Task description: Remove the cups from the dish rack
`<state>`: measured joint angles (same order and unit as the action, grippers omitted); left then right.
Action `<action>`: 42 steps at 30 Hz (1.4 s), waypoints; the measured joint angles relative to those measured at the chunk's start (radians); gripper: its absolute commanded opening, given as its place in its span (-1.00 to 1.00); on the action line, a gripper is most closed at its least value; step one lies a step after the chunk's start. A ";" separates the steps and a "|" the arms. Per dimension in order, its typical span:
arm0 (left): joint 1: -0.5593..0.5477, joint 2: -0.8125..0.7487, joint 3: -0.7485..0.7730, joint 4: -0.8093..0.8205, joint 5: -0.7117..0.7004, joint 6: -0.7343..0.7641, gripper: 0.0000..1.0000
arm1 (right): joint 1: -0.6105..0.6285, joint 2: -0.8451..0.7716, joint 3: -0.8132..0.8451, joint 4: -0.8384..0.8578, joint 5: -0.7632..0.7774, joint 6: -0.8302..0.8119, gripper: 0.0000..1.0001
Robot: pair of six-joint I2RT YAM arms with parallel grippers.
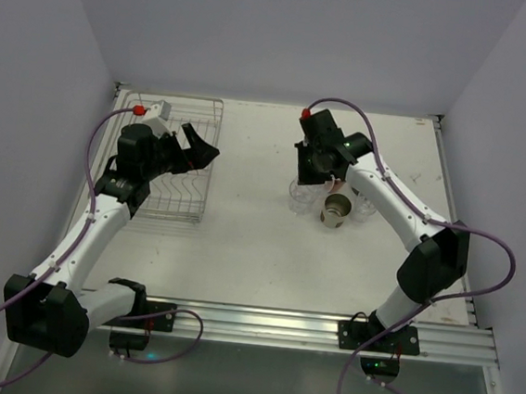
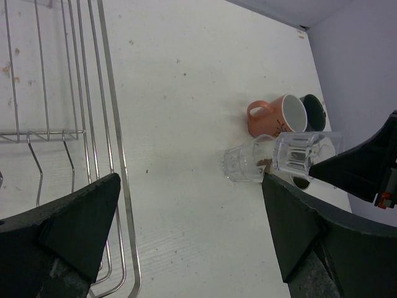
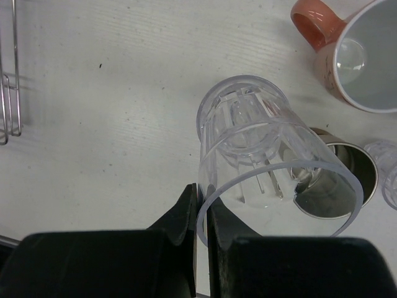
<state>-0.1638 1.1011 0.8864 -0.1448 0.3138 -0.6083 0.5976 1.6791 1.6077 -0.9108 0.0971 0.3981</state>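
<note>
My right gripper is shut on the rim of a clear glass and holds it low over the table, tilted, among the grouped cups. The left wrist view shows this glass with a second clear glass beside it. Close by are the salmon-pink mug, the dark green mug, the tan cup and another clear glass. My left gripper is open and empty over the right edge of the wire dish rack. I see no cups in the rack.
Grey walls close the table on the left, back and right. The rack stands at the back left by the left wall. A metal rail runs along the near edge.
</note>
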 measured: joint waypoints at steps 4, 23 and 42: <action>0.000 0.000 0.000 0.001 0.001 0.000 1.00 | 0.003 0.021 0.000 0.002 0.000 -0.003 -1.00; 0.000 0.008 -0.002 0.001 0.017 0.000 1.00 | 0.020 0.138 0.034 -0.018 0.024 -0.011 -0.92; -0.002 0.013 -0.020 -0.004 0.027 0.011 1.00 | 0.059 0.132 0.037 -0.008 0.093 -0.007 0.18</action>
<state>-0.1661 1.1145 0.8661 -0.1486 0.3408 -0.5972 0.6563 1.8107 1.6444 -0.9192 0.1898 0.3912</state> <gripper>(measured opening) 0.997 0.512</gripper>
